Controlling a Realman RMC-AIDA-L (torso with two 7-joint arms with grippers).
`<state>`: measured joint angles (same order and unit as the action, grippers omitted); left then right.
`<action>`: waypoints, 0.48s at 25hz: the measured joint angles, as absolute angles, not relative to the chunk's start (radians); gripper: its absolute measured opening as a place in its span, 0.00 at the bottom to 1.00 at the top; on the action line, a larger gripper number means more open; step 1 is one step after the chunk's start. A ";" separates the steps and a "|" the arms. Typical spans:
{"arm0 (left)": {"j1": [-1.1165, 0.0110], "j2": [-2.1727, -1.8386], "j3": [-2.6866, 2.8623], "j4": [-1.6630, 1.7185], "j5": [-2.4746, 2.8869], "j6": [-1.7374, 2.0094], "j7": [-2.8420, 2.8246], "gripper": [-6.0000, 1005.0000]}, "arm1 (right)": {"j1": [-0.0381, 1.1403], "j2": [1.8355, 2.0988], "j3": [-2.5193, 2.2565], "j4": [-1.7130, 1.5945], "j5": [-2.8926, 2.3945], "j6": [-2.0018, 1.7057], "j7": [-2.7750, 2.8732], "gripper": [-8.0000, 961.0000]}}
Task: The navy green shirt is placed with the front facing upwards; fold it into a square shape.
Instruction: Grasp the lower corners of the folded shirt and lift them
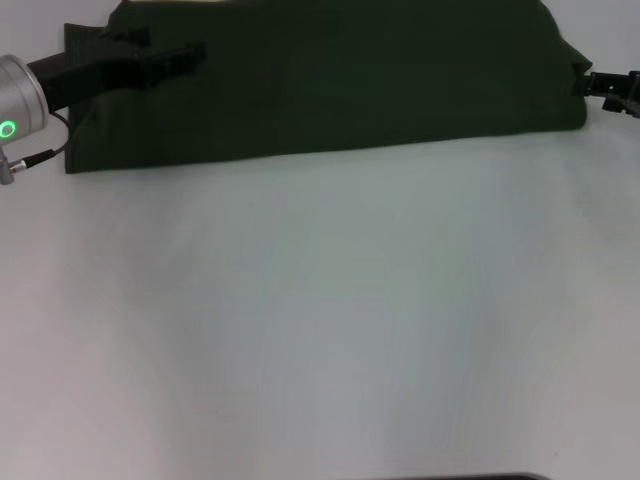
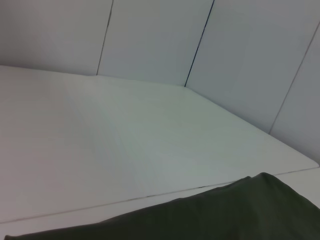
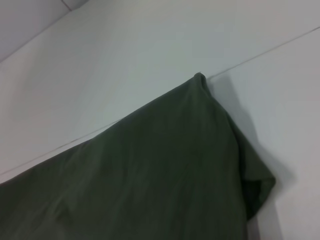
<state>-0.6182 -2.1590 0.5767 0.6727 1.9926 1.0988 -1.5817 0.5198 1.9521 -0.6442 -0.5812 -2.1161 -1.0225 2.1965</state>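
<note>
The navy green shirt (image 1: 330, 80) lies across the far part of the white table (image 1: 320, 320) as a long folded band of plain dark green cloth, with no letters showing. My left gripper (image 1: 185, 55) reaches in from the left over the shirt's left end. My right gripper (image 1: 600, 88) is at the shirt's right end, just beside a cloth corner. The left wrist view shows a dark green edge of the shirt (image 2: 225, 215) at the picture's bottom. The right wrist view shows a folded shirt corner (image 3: 165, 170) close up on the table.
The white table stretches from the shirt to the near edge. Pale wall panels (image 2: 210, 35) stand behind the table. A thin seam line (image 3: 270, 52) runs across the table top near the shirt corner.
</note>
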 joint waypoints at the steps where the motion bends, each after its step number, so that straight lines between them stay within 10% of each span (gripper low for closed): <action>1: -0.618 -2.159 0.577 0.673 1.993 1.099 -1.582 0.91 | 0.523 1.952 -0.644 -0.575 -2.117 -1.017 2.196 0.75; 12: -0.620 -2.160 0.577 0.671 1.990 1.062 -1.582 0.91 | 0.546 1.962 -0.648 -0.553 -2.119 -0.969 2.193 0.69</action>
